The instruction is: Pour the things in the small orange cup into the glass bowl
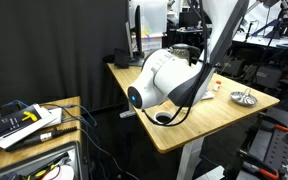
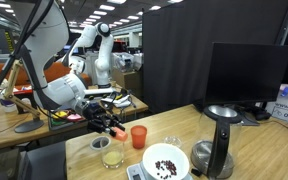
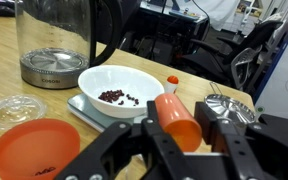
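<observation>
In the wrist view my gripper point(image 3: 181, 128) is shut on the small orange cup point(image 3: 174, 112). The cup lies tilted on its side between the fingers, above the table. I cannot see what is inside it. The glass bowl point(image 3: 12, 108) stands on the table far to the left, in front of the kettle, and looks empty. In an exterior view the gripper point(image 2: 114, 126) hangs left of the larger orange cup point(image 2: 138, 136), and the glass bowl point(image 2: 171, 141) is beyond it.
The larger orange cup point(image 3: 32, 150) stands at the lower left. A white bowl with dark beans point(image 3: 114, 92) sits on a scale in the middle. A glass kettle point(image 3: 59, 45) is behind it. A shiny metal dish point(image 3: 230, 108) is at the right, near the table edge.
</observation>
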Robot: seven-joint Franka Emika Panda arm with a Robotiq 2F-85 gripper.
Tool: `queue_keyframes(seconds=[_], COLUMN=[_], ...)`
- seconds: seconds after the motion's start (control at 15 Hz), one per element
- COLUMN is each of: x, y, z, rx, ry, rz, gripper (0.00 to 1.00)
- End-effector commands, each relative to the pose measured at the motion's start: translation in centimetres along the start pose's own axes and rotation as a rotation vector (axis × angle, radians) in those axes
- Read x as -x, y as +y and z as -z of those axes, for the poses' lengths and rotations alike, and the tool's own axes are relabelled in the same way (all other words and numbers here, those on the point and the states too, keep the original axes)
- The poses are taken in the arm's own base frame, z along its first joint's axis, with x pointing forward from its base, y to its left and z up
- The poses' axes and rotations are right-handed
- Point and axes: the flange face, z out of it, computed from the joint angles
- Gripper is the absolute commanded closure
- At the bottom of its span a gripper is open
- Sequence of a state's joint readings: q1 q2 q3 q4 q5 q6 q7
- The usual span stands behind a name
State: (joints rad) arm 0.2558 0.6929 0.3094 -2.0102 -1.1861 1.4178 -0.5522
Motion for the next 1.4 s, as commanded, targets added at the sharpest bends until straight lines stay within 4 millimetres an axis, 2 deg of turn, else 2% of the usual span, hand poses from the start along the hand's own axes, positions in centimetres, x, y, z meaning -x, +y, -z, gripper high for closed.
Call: queue_keyframes(seconds=[0.0,0.4,0.73,1.07,1.33], x=[1.1,3.8,7.4,11.5,12.6], y=[0.6,1.6,1.4,-1.2,-4.7], z=[-0.8,-3.0,-4.6,-8.8,-10.7], rx=[-0.043,-0.129,-0.188,-0.282,-0.292], ry=[0.105,0.279,0.511,0.715,0.910], rz=[-0.061,-0.180,-0.296,-0.459,-0.552], gripper=[0.83,0.83,0.83,0.83,0.83])
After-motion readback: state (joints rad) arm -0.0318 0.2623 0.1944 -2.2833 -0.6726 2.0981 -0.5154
